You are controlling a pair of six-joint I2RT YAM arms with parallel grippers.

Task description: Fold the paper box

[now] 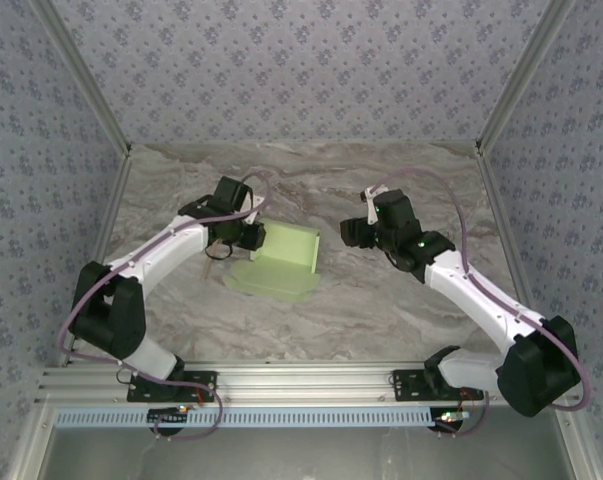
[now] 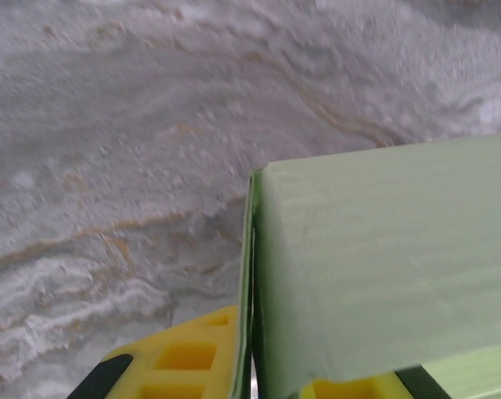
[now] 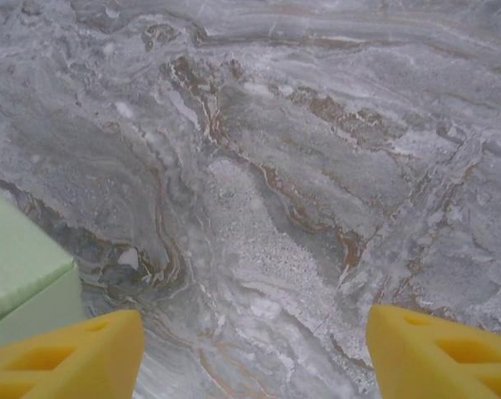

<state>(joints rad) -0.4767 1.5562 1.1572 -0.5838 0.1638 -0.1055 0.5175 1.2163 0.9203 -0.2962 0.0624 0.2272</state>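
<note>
While the card edge is clamped in the left pincer [image 1: 249, 236], the step in hand is judged to be the raising and creasing of a side wall of the paper box [image 1: 281, 258]. The grip is best kept firm near the fold corner, and the wall should be swung about its score line, not dragged over the surface [image 1: 401, 320]. Thin card is expected to buckle if it is pushed from one end only, so the free end should probably be braced by the right pincer [image 1: 364, 230] before more force is applied. The box is found left of centre on the surface, between the two pincers. One upright panel [image 1: 289, 243] is raised, and a flat flap [image 1: 271, 282] is laid out on the arm-base side. In the left wrist view, the panel edge is seen running down between the yellow fingers [image 2: 184, 362], which are closed almost together on it. The right pincer is held with jaws wide apart and nothing in them, near the box's right end but not touching. In its own view a box corner [image 3: 22, 266] is seen just beyond one finger [image 3: 67, 362], with bare marble between the fingers.
</note>
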